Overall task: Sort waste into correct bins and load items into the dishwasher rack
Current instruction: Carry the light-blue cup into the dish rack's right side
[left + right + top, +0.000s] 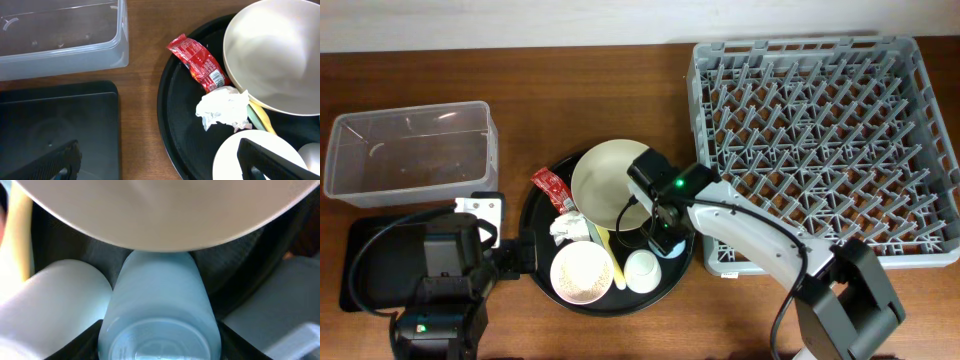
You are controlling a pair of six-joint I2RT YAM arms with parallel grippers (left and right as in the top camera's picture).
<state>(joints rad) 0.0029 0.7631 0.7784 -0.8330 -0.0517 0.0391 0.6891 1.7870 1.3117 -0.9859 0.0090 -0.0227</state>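
On the round black tray [535, 215] lie a red sauce packet [549, 188] [200, 62], a crumpled white tissue [567, 228] [225, 107] and a yellow utensil [607, 250]. It also carries a cream plate-bowl [610, 185], a small pinkish-white bowl [582, 273] and a white cup [642, 270] [60, 295]. My right gripper [665, 240] [160, 340] is shut on the light blue cup [160, 300], a finger against each side. My left gripper [505, 255] [165, 165] hangs open between the black rectangular tray [55, 125] and the small bowl [235, 155].
The grey dishwasher rack [820, 140] fills the right half of the table. A clear plastic tub [410, 150] stands at the back left, with the shallow black tray [370, 260] in front of it under my left arm.
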